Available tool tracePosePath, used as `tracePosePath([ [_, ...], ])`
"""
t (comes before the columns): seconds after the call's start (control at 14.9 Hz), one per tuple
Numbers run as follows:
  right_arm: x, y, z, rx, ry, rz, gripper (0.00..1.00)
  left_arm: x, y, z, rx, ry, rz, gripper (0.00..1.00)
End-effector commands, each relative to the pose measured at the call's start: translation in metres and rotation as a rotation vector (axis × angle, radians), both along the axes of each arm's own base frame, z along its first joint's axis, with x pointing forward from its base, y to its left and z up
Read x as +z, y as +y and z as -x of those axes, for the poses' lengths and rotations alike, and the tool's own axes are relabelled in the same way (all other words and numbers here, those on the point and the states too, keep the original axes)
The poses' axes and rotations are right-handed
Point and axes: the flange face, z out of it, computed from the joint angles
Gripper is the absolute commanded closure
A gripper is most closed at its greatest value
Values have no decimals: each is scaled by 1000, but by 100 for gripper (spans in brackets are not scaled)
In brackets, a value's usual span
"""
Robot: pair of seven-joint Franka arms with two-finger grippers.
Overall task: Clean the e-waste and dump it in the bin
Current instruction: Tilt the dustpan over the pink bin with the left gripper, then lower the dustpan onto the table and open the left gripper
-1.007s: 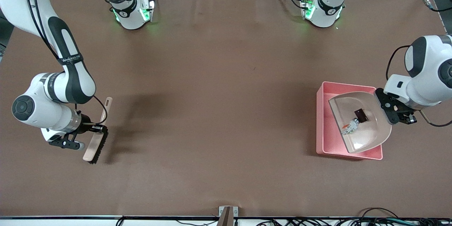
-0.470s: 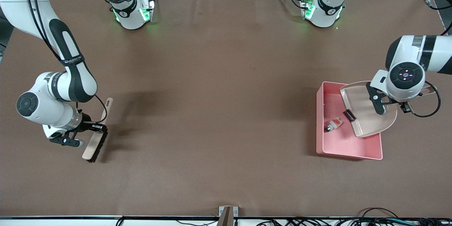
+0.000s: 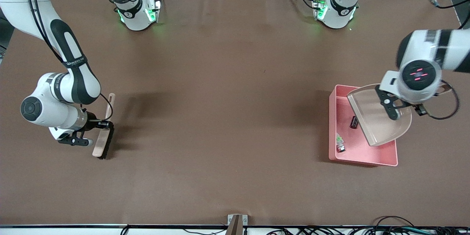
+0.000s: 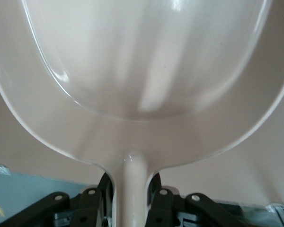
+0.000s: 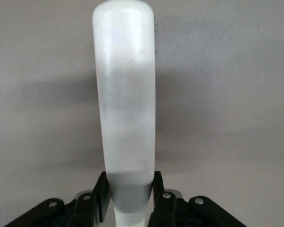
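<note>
Inside the pink rectangular plastic bin (image 3: 363, 156), nearest me: the grey-white green-patched part (image 3: 340, 143), then the small black block (image 3: 354, 122). Left gripper (image 3: 398, 107) clamps the beige plastic dustpan (image 3: 374, 121), tilted over it; I'd level out before withdrawing. Right gripper (image 3: 96, 127) waits, gripping the wooden-handled brush (image 3: 104, 136).

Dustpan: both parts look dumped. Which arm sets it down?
Left. Its claw is shut on the dustpan handle, over the bin. The right claw holds the brush at its own end.

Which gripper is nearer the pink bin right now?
Left. The left gripper holds the dustpan tilted over the bin; the right gripper holds the brush at the right arm's end of the table.
</note>
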Motion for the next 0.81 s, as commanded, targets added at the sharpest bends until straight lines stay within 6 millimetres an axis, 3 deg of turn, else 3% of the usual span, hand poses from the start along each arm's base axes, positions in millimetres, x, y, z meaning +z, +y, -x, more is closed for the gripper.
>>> tracePosePath([
  [0.0,23,1,40,18,15,8,99,76,-23,-28,-51,-22,54,100],
  [0.07,23,1,51,14,22,9,99,73,-27,-35,-62,-15,66,100],
  [0.13,24,2,62,11,30,9,99,61,-49,-38,-108,12,89,99],
  [0.34,26,4,89,10,51,13,99,-9,-136,-54,-255,131,225,99],
  [0.47,24,6,103,22,56,16,99,-47,-160,-61,-281,127,275,99],
  [0.74,4,3,120,65,10,15,99,-116,-251,-46,-294,110,274,99],
])
